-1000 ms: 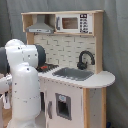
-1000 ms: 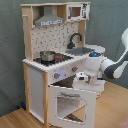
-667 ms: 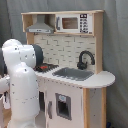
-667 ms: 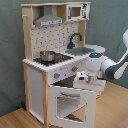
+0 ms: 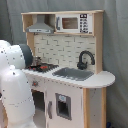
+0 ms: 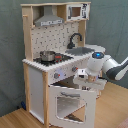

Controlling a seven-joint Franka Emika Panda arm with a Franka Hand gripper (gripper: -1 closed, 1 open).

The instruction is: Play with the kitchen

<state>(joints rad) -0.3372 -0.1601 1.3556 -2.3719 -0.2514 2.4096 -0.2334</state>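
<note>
— Where does the kitchen (image 5: 70, 75) stand?

— On a wooden floor (image 6: 15, 119) before a grey curtain (image 6: 110, 25), tall and white with light-wood sides. Its hood (image 6: 48, 20) and microwave (image 5: 72, 23) sit along the top edge, and the black faucet (image 5: 85, 59) rises at the back edge of the grey sink (image 5: 74, 73).

— And the hob?

— A small pot (image 6: 47, 55) rests on the black hob (image 6: 50, 59), at the worktop's corner away from the sink.

— What about the oven door (image 6: 70, 104)?

— In the second exterior view it hangs tilted open, below the knobs (image 6: 56, 76).

— The arm?

— The gripper (image 6: 82, 80) is at the door's top edge, just under the worktop's front edge. Whether its fingers are spread or closed, I cannot tell.
</note>
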